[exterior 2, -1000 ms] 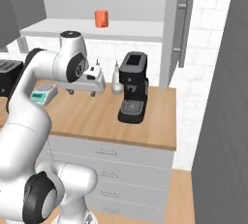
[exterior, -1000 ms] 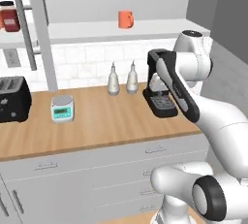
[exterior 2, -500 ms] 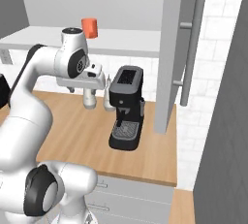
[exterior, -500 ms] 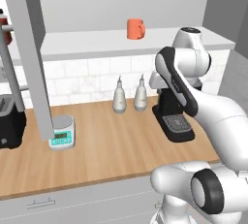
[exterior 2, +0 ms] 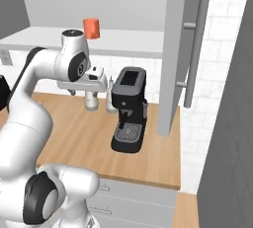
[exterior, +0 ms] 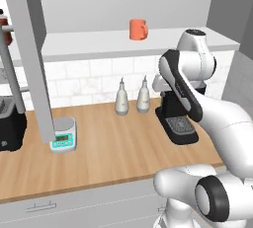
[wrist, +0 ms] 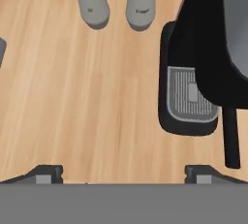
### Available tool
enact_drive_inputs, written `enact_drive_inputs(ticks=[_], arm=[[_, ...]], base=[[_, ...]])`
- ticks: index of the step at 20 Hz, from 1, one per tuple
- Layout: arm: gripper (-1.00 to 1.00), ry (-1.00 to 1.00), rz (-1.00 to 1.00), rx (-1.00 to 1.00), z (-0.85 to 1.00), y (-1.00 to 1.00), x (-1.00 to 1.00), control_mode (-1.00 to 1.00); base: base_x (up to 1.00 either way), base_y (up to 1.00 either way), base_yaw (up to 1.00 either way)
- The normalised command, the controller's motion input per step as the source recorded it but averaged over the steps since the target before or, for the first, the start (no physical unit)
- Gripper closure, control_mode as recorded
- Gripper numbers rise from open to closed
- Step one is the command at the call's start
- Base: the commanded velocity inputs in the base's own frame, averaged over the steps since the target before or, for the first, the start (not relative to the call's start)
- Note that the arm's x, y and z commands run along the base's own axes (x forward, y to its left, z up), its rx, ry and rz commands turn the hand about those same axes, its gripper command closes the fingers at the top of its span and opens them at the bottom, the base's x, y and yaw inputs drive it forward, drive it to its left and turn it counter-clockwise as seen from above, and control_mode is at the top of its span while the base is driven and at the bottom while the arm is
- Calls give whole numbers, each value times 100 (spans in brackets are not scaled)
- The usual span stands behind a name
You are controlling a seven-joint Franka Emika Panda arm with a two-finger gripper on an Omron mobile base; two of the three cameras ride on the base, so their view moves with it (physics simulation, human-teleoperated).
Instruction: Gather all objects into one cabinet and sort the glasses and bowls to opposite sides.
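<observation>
The gripper [wrist: 123, 172] hangs above the wooden counter [wrist: 87, 97], pointing down, its two dark fingertips [wrist: 46, 173] spread wide apart with bare wood between them; it is released and holds nothing. In the hand view, the black coffee machine [wrist: 203, 48] lies ahead and to the right of the fingers, its ribbed drip tray [wrist: 189, 97] near the right fingertip. Two white spouted bottles [wrist: 92, 0] stand side by side farther ahead, close to one another, left of the machine.

In the left base view, the hand [exterior: 160, 81] sits at the end of the folded arm, just in front of the coffee machine [exterior: 177, 118] and beside the bottles [exterior: 132, 96]. The salmon-orange cup [exterior: 138, 28] stands upright on the white shelf board [exterior: 99, 42], above and well apart from the hand, slightly to its left. A light grey door panel [exterior: 29, 49] hangs open far to the left, with a small kitchen scale [exterior: 63, 134] below it on the counter and a dark toaster [exterior: 10, 126] beyond. A dark red object [exterior: 5, 29] shows at the far left edge, too cut off to identify.

In the right base view, the same cup [exterior 2: 91, 27] stands above the arm's upper joint; the hand [exterior 2: 91, 81] is level with the top of the coffee machine [exterior 2: 127, 108]. A second door panel [exterior 2: 178, 49] with a bar handle [exterior 2: 192, 49] hangs beyond the machine.
</observation>
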Motion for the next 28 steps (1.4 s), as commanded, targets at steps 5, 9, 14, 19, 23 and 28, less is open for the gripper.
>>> enact_drive_inputs(ticks=[5,9,14,19,23,28], arm=[[-100,-27,0,0,34,0,-21,-100],[-100,-63,0,0,72,0,-36,-100],[-100,-62,0,0,74,0,-7,-100],[-100,-50,0,0,66,0,4,-100],[-100,-46,0,0,78,4,12,-100],[-100,-30,0,0,66,24,17,-100]], base=[[-10,0,0],[0,0,0],[0,0,0],[0,0,0],[0,0,0],[0,0,0]])
